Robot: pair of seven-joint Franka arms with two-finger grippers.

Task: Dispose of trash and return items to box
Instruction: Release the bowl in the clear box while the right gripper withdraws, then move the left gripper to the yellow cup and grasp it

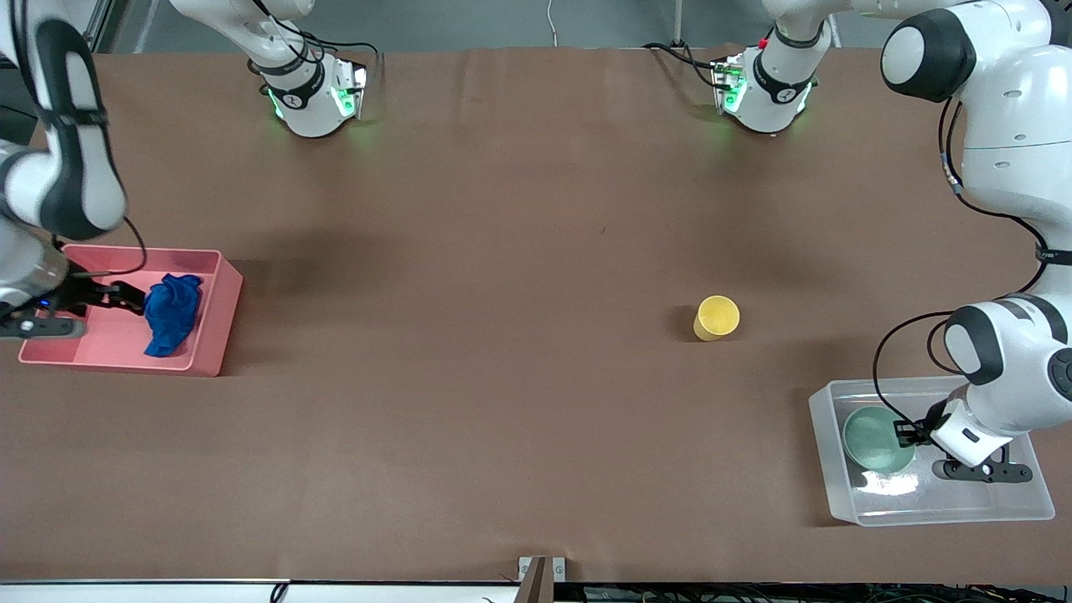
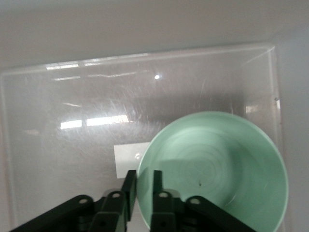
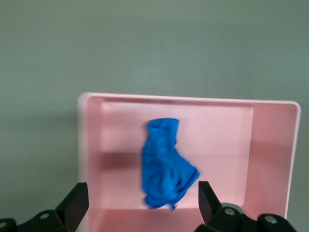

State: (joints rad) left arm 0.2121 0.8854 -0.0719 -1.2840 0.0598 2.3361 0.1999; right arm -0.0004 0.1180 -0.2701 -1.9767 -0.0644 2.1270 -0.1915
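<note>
**Bowl and cloth binned, cup left out**

Nearest, the left end effector (image 1: 906, 433) pinched the mint bowl (image 1: 875, 438) rim inside the clear box (image 1: 938, 502). The yellow cup (image 1: 716, 317) stood mid-surface. The right end effector (image 1: 134, 299), released, hung over the blue cloth (image 1: 172, 314) in the pink bin (image 1: 209, 352). Lifting before letting go might tip the bowl.

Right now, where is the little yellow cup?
The yellow cup stands alone on the bare brown table, toward the left arm's end, farther from the front camera than the clear box.
</note>
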